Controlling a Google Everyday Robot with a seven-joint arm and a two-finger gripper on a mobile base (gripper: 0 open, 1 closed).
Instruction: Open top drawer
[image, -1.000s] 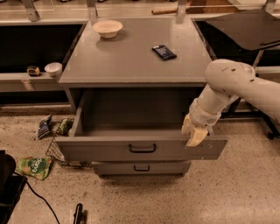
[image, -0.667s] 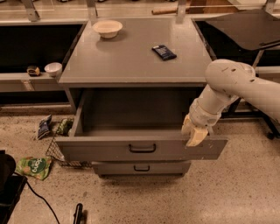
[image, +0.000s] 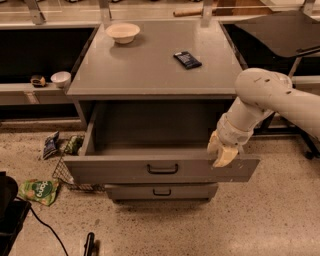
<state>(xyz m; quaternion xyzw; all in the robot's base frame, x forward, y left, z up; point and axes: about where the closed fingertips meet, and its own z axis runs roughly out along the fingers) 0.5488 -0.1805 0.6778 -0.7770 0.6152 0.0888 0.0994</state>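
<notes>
The top drawer (image: 120, 171) is the widest grey drawer of the cabinet. It stands pulled far out, its inside in view, with a small black bar handle (image: 162, 169) at the centre of its front panel. My gripper (image: 220, 152) hangs from the white arm (image: 265, 97) at the right end of the drawer's front panel, its cream fingertips at the panel's top edge, well to the right of the handle.
A narrower grey drawer (image: 160, 192) sits shut below. A white bowl (image: 123, 32) and a dark packet (image: 187, 59) lie on the cabinet top (image: 150, 70). A wire basket (image: 67, 167), snack bags (image: 39, 191) and a cable lie on the floor at left.
</notes>
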